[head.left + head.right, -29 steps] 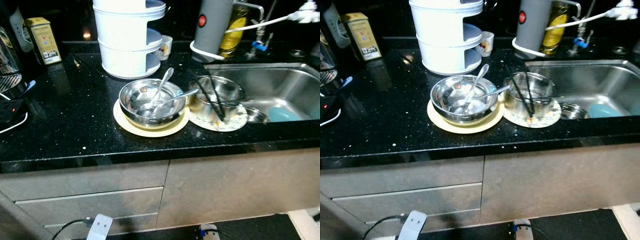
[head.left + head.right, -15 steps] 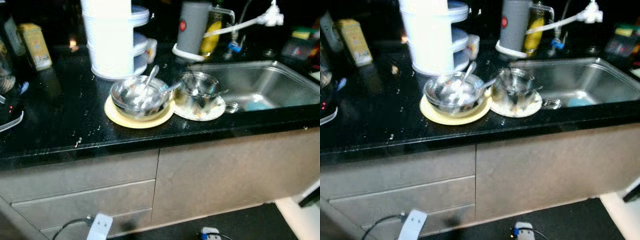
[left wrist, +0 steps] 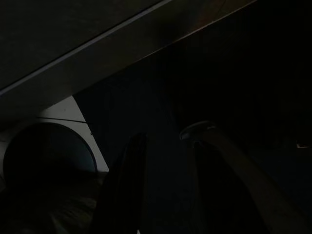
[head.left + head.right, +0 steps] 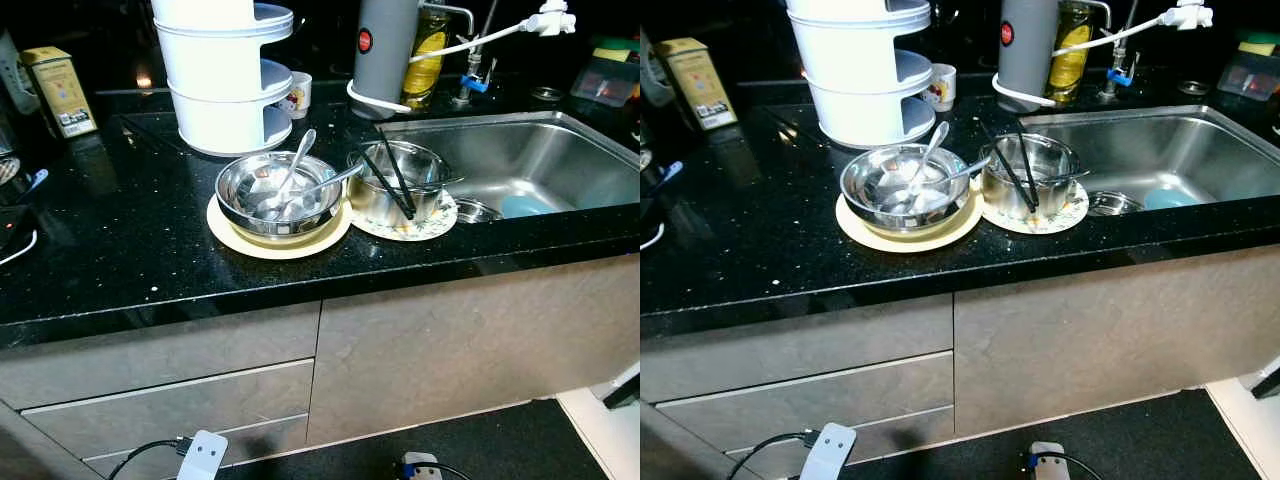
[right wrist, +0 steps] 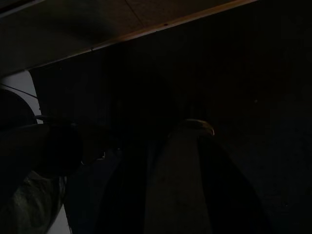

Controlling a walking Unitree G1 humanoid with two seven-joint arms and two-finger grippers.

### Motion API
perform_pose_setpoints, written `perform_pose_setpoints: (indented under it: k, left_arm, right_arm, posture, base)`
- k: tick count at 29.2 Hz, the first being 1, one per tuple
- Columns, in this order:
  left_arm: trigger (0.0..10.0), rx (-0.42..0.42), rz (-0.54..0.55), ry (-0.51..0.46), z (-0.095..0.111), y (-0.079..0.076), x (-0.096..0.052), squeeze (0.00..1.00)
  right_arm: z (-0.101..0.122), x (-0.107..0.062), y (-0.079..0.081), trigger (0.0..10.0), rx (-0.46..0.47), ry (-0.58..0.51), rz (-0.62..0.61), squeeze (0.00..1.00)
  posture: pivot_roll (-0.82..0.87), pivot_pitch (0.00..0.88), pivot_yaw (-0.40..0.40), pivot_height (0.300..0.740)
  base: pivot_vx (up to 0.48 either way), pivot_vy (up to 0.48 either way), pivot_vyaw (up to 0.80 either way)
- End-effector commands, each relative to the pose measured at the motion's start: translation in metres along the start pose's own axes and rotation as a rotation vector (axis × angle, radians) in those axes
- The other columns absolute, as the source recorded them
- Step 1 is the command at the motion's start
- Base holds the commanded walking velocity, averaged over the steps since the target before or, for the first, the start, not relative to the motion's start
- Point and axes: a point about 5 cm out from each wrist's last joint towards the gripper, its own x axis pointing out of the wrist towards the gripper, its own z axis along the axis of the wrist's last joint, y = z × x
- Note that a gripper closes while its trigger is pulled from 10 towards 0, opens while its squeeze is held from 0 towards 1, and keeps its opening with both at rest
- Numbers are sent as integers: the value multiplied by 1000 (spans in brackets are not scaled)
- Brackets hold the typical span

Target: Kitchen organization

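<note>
Two steel bowls are sitting on a speckled black granite counter (image 4: 120, 240): a round polished bowl (image 4: 279, 194) holding two spoons (image 4: 300, 170) on a cream plate (image 4: 243, 240), and just beside it toward the stainless sink (image 4: 520, 160) a smaller bowl (image 4: 400, 180) with black chopsticks (image 4: 385, 182) on a patterned plate (image 4: 430, 225). Bare counter is lying open on the bowl's far side from the sink. Both wrist views are showing dark fingers over dim floor; the left gripper (image 3: 163, 195) and right gripper (image 5: 161, 195) are hanging well apart from the bowls, and I cannot tell whether either is parted.
</note>
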Motion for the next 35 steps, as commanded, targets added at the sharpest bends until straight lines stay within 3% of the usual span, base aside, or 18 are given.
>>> perform_pose_setpoints:
  k: [1,18,21,25,35]
  left_arm:
    - [10000,-8,4,39,-10,-1,-2,0]
    - [10000,-14,17,13,-2,0,-1,0]
    - [10000,10,18,14,-1,0,0,0]
    - [10000,-38,46,16,-2,1,-1,0]
    - [10000,-35,32,12,-2,-2,-1,0]
  right_arm:
    - [-8,-1,1,10000,-8,25,3,0]
    - [-5,-1,0,10000,-25,10,-5,0]
    - [-5,-1,0,10000,-26,10,-6,0]
    - [-4,-1,-1,10000,-26,10,-8,0]
    - [-3,-1,-3,10000,-45,13,-5,0]
  posture:
    - [-29,150,-31,740]
    - [-34,159,-33,740]
    - [-36,163,-34,740]
    - [-38,163,-35,740]
    - [-43,160,-50,740]
  base:
    - [0,0,0]
    - [0,0,0]
    - [0,-480,0]
    - [0,-120,0]
    - [0,0,0]
